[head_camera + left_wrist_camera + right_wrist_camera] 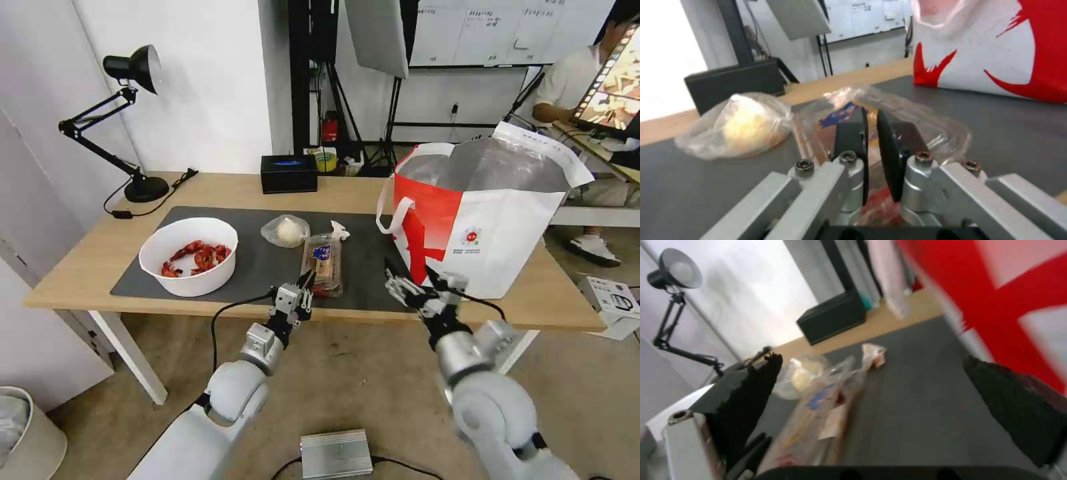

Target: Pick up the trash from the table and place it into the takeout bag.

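Observation:
On the table (87,257), a dark mat (257,263) holds the trash. A white bowl of red shells (189,255) stands at the left. Mid-mat lie a small clear bag with a white lump (287,231) (738,123), a crumpled napkin (339,231) (873,353) and a clear clamshell tray (323,263) (925,120) (818,413). My left gripper (307,280) (871,115) is shut on the tray's near edge. The tray rests on the mat. The takeout bag (487,213) (996,50) (996,283) stands open at the right. Beside its near left corner, my right gripper (410,273) (871,358) is open and holds nothing.
A black tissue box (289,173) (733,83) (831,318) sits at the table's back edge, and a black desk lamp (133,120) (675,273) stands at the back left. On the floor by my base lies a metal box (335,453). A person sits at a desk at the far right.

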`<state>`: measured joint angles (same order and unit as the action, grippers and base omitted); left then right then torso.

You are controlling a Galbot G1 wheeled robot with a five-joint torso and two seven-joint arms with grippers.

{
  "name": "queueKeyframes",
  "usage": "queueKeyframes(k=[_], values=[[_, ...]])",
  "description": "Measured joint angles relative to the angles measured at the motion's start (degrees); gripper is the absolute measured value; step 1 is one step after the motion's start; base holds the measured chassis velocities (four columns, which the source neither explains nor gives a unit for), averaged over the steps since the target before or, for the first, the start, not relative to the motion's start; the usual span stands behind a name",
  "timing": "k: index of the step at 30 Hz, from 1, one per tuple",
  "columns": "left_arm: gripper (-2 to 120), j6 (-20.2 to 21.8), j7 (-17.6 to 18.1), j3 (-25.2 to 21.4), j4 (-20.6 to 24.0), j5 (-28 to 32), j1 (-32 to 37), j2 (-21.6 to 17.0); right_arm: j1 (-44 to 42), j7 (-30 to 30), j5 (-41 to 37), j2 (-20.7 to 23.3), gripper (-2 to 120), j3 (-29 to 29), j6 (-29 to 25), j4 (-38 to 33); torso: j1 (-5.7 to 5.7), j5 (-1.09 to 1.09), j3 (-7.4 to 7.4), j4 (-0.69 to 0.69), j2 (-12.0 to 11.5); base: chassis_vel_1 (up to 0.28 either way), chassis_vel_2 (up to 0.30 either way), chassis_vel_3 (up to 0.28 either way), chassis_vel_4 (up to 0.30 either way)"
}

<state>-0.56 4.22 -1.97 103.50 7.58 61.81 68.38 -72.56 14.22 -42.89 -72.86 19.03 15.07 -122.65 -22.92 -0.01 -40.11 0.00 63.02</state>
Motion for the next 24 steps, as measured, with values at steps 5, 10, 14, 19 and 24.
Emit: queueKeyframes(k=[5, 10, 14, 19, 24], values=[[10, -0.35, -0.60, 0.29, -0.34, -0.60, -0.45, 0.29, 3.40, 1.29, -5.18, -0.99, 100, -0.77, 1.52, 3.16, 0.00, 0.00, 0.01, 0.00, 0.00, 0.000, 0.000, 0.000, 0.000], [11, -0.60, -0.85, 0.64, -1.15, -1.41, -0.97, 0.49, 6.21, 2.36, -10.04, -0.94, 100, -0.38, 2.24, 5.49, 0.00, 0.00, 0.00, 0.00, 0.00, 0.000, 0.000, 0.000, 0.000], [10, -0.67, -1.03, 0.63, -1.39, -1.93, -1.23, 0.70, 8.22, 3.10, -12.54, -1.32, 100, -0.14, 3.05, 6.54, 0.00, 0.00, 0.00, 0.00, 0.00, 0.000, 0.000, 0.000, 0.000], [11, -0.67, -1.28, 0.34, -1.96, -2.64, -1.04, 1.12, 11.04, 4.40, -16.95, -2.40, 100, -0.05, 5.34, 8.58, 0.00, 0.00, 0.00, 0.00, 0.00, 0.000, 0.000, 0.000, 0.000], [11, -0.67, -1.65, 0.21, -2.36, -3.51, -0.89, 1.53, 13.18, 5.24, -21.18, -3.35, 100, 0.03, 8.44, 10.92, -0.01, 0.00, 0.00, 0.00, 0.00, 0.000, 0.000, 0.000, 0.000]])
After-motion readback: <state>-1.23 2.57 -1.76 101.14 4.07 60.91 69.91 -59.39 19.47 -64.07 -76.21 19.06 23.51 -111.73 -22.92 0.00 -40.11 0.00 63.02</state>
